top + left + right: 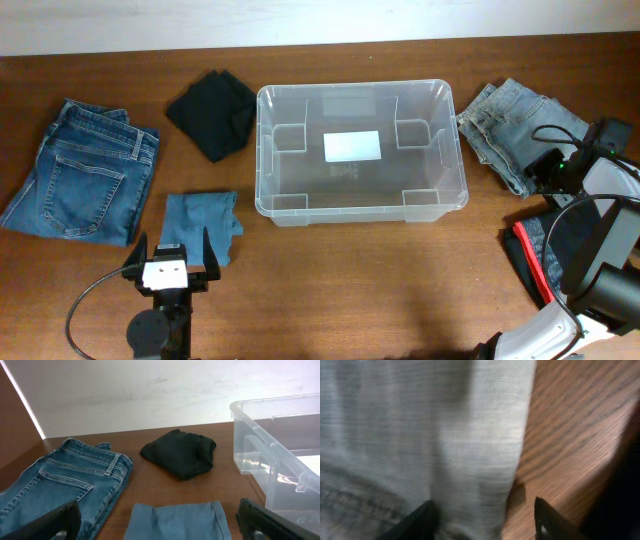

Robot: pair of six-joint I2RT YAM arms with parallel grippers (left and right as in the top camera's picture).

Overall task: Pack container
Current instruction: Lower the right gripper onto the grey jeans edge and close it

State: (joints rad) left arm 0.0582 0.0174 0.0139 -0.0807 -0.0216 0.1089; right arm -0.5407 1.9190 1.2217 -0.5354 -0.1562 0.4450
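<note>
Overhead view of a brown wooden table (400,290), with two robot arms reaching in from its near edge.

Nearest, at seven o'clock from the table's middle, is the left gripper (173,248). Its two black fingers are spread as wide as they go and grip nothing. They hang above the near edge of a small folded blue-grey cloth (205,222).

At four o'clock a dark garment with a red stripe (528,262) lies partly under the right arm (610,250).

The right gripper (482,527) is at three o'clock. Its wrist camera shows the fingers apart, astride the edge of a pale, washed-out pair of jeans (505,130). Bare wood shows between the fabric and the right-hand finger, so the fingers are not pinching the cloth.

The container (262,160) sits in the middle of the table, its long side running left to right. It is a large clear plastic bin with rounded corners and a rolled rim. A white label (352,146) lies flat on its floor. The pale jeans lie just beside its right short wall.

At nine o'clock, well apart from the bin, a folded pair of mid-blue jeans (85,175) lies with a back pocket facing up.

Farther back, at eleven o'clock near the bin's far-left corner, sits a crumpled black garment (212,115). Beyond it, a pale wall (300,20) runs along the table's far edge.
</note>
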